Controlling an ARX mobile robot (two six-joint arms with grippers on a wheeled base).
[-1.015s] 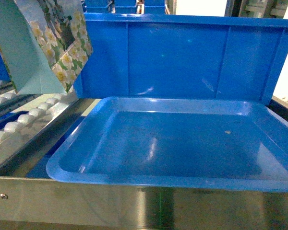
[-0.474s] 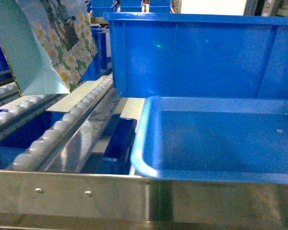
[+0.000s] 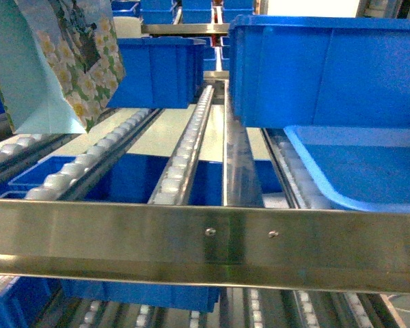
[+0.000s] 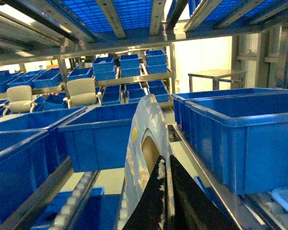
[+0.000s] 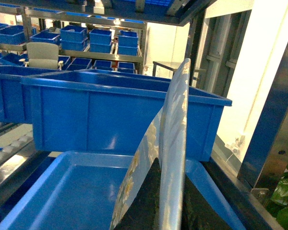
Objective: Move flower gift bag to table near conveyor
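Two claws, and both look closed on something thin. In the left wrist view the left claw (image 4: 165,191) has its dark fingers (image 4: 151,201) pinched on the edge of the flower gift bag (image 4: 144,143), which you see edge-on, running straight up the frame from the claw. In the right wrist view the right claw (image 5: 170,211) grips a flowered panel (image 5: 174,134) the same way, above the blue tray (image 5: 67,191). I'd guess that's the same bag, since only one shows up in the head view, but I can't say for sure.

In the head view the gift bag (image 3: 55,68) hangs at upper left, tilted, long axis roughly vertical. Its bottom corner is clear of the conveyor (image 3: 184,157) rollers and touches nothing. So the left arm has it and there's nothing to reach for. The white surface you're aiming at isn't in any view, so my read is that the next move is a carry. Keep that low corner off the rollers and the steel front rail (image 3: 191,239), and away from the blue bin (image 3: 157,72) just beside it.

Zero readable writing: no brand or label on the bag, bins or tray, just daisy print.
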